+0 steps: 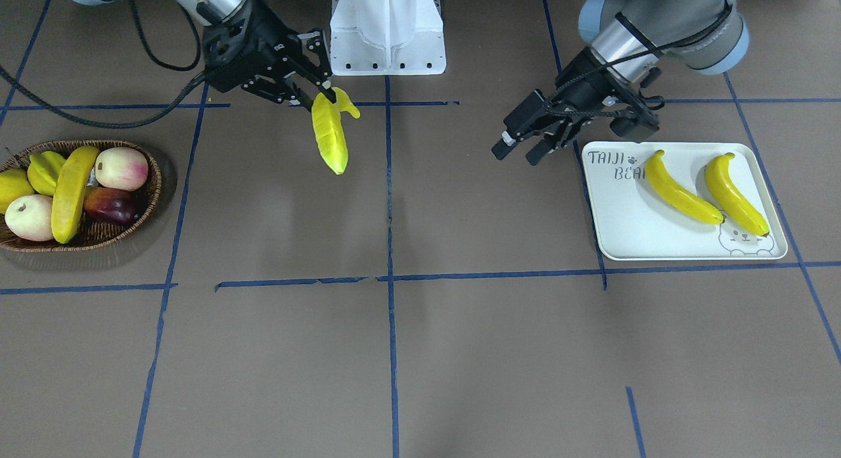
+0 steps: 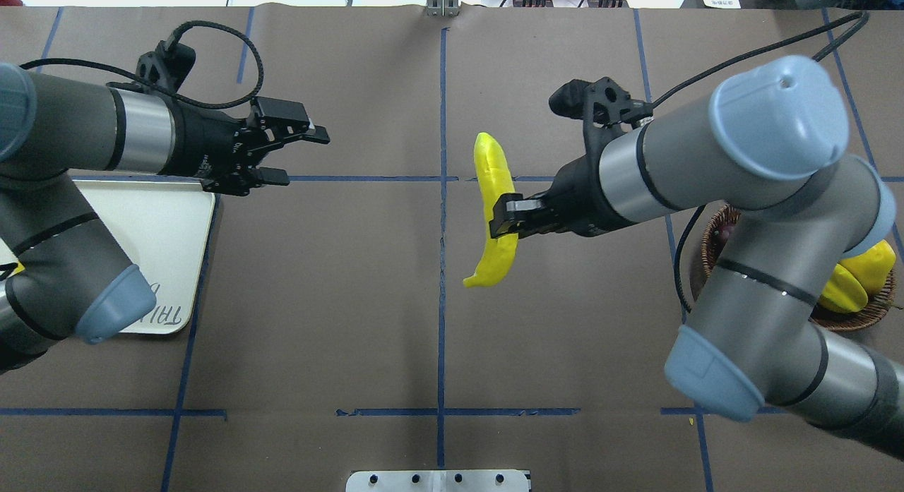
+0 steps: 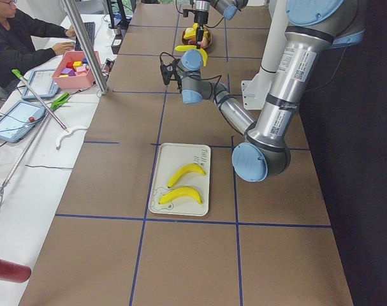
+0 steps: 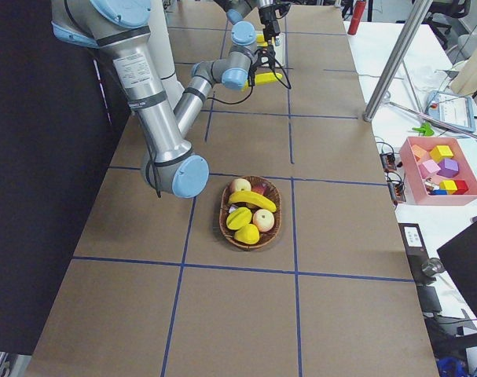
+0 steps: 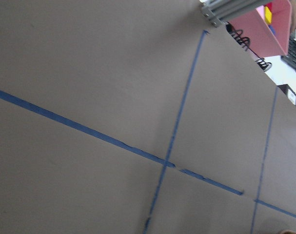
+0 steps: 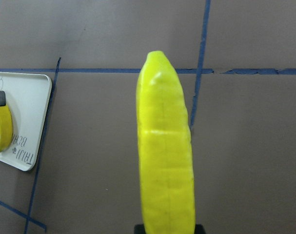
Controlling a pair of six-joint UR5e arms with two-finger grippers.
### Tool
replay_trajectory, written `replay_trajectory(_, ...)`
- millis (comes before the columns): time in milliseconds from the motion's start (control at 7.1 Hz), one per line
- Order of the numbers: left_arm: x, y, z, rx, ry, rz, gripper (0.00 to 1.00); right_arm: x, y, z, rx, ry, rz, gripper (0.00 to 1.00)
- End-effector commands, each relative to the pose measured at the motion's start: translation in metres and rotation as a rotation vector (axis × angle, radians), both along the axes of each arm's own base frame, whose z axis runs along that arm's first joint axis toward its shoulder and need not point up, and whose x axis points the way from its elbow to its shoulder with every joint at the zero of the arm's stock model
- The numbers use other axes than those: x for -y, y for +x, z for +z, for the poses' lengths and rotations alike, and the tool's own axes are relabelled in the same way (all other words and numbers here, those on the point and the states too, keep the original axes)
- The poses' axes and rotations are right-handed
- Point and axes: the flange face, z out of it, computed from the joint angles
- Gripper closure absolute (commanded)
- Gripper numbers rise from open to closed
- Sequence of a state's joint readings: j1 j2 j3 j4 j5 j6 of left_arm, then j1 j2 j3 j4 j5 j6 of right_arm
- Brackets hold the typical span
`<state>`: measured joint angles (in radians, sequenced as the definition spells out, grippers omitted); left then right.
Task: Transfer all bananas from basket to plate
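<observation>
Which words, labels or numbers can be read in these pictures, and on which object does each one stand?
"TAIJI" above "BEA": grey print on the plate; in the front-facing view a banana lying on the plate covers the end of the second word.
Too small to read: the sticker on the left arm.
Too small to read: the sticker on the right arm.
No other text is legible.

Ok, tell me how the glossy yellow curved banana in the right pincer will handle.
The glossy yellow curved banana holds its shape in the right pincer without sagging, so it is probably stiff. Its shiny skin could slip or pivot in that grip. Moulded ridges in the wrist view suggest plastic, so it is likely light.
</observation>
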<state>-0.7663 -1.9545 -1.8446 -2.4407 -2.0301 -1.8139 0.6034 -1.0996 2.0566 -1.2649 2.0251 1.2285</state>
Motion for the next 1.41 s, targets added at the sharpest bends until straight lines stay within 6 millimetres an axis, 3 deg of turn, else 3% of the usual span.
replay_trajectory(0, -0.015, 0.031, -0.046, -0.136, -0.025, 0.041, 0.00, -0.044, -0.041, -0.019, 0.110, 0.019, 0.059, 0.99)
replay_trajectory(422, -0.049, 0.077, -0.063, -0.163, -0.015, 0.073, 0.00, -0.043, -0.046, -0.023, 0.112, 0.022, 0.057, 0.99)
replay_trajectory(704, -0.059, 0.097, -0.067, -0.164, -0.016, 0.096, 0.01, -0.043, -0.046, -0.023, 0.114, 0.022, 0.057, 0.99)
replay_trajectory(845, -0.059, 0.097, -0.067, -0.164, -0.012, 0.098, 0.57, -0.043, -0.045, -0.024, 0.115, 0.022, 0.059, 0.99)
replay_trajectory(986, -0.059, 0.097, -0.067, -0.161, 0.001, 0.097, 0.99, -0.043, -0.046, -0.022, 0.113, 0.022, 0.059, 0.99)
replay_trajectory(1126, -0.058, 0.097, -0.067, -0.152, 0.030, 0.095, 1.00, -0.043, -0.045, -0.025, 0.120, 0.023, 0.059, 0.95)
replay_trajectory(1267, -0.058, 0.095, -0.066, -0.151, 0.032, 0.094, 1.00, -0.042, -0.043, -0.027, 0.122, 0.025, 0.062, 0.54)
